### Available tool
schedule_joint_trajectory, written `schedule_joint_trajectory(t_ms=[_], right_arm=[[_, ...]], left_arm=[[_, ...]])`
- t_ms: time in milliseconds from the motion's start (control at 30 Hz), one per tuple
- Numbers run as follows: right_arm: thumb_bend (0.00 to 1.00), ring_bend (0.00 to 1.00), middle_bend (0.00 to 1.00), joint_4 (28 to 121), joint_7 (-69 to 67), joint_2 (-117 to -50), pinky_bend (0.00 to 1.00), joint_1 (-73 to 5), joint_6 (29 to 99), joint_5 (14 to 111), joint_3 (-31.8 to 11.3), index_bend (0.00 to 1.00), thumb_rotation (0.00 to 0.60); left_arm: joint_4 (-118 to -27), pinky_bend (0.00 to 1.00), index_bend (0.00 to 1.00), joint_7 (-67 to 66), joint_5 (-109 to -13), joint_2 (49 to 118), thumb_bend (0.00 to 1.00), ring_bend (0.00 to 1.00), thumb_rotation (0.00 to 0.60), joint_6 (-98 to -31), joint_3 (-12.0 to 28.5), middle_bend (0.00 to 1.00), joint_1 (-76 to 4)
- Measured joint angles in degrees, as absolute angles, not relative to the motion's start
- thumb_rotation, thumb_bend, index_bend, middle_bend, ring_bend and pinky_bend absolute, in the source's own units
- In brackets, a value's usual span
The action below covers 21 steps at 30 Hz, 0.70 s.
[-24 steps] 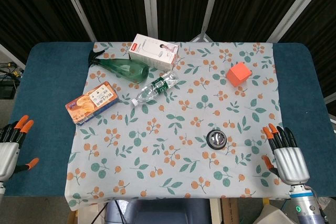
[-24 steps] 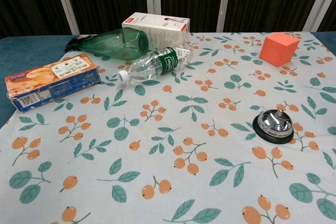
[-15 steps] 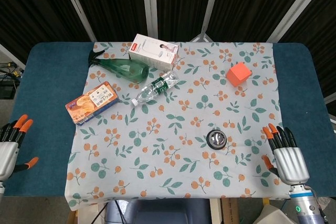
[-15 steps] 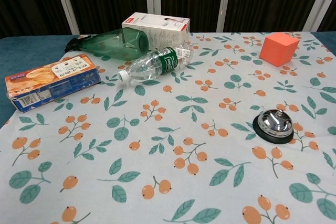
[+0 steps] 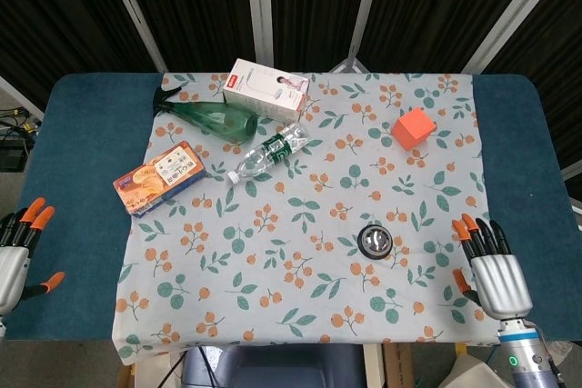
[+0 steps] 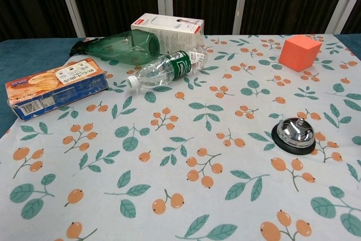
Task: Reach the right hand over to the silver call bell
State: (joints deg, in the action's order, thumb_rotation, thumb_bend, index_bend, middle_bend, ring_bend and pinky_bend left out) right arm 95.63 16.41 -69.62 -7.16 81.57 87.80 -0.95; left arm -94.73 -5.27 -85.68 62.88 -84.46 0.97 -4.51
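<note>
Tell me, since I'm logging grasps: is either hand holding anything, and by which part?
Nothing is held. The right hand and left hand are both open and bare, apart from the silver call bell.

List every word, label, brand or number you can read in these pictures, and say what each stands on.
None can be read for certain.
White box: red brand patch, lettering too small.
Clear water bottle: green label, white text blurred.
Orange and blue snack box: printing on top and a white end label, both too blurred.
Green bottle, orange cube, silver call bell: no text visible.
</note>
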Motion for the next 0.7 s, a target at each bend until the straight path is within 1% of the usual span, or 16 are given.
schedule_joint_trajectory(t_ms=[133,200,300,400,433,600,700], right_arm=[[0.41,0.00,0.00,95.75,17.26,-70.37,0.00,-7.75,80.64,87.91,-0.97,0.00,0.600],[0.45,0.00,0.00,95.85,17.93,-70.87,0.00,-8.21,79.74,87.81,-1.02,0.00,0.600],[0.70,0.00,0.00,96.02,18.84,-71.58,0.00,-9.14,78.03,87.60,-1.06,0.00,0.600],[0.85,0.00,0.00,95.94,19.97,-72.60,0.00,-10.28,76.17,87.28,-1.27,0.00,0.600],[0.88,0.00,0.00,95.89,20.45,-73.09,0.00,-10.67,75.56,87.06,-1.38,0.00,0.600],[0.96,0.00,0.00,95.11,23.70,-76.05,0.00,-12.58,72.98,86.04,-2.00,0.00,0.600],[0.97,0.00,0.00,94.54,25.71,-78.11,0.00,-13.54,71.68,85.12,-2.39,0.00,0.600]], left_arm=[[-94.74,0.00,0.00,-5.38,-85.52,62.90,0.01,0.00,0.600,-84.29,1.01,0.00,-4.55],[-94.77,0.00,0.00,-5.45,-85.46,62.92,0.01,0.00,0.600,-84.19,1.02,0.00,-4.58],[-94.85,0.00,0.00,-5.54,-85.40,62.92,0.01,0.00,0.600,-84.11,1.03,0.00,-4.61],[-95.06,0.00,0.00,-5.62,-85.19,62.88,0.01,0.00,0.600,-84.04,1.10,0.00,-4.62],[-95.11,0.00,0.00,-5.66,-85.13,62.85,0.01,0.00,0.600,-84.03,1.14,0.00,-4.63],[-95.29,0.00,0.00,-5.83,-84.75,62.84,0.01,0.00,0.600,-83.62,1.24,0.00,-4.76],[-95.40,0.00,0.00,-5.97,-84.52,62.83,0.01,0.00,0.600,-83.38,1.30,0.00,-4.88]])
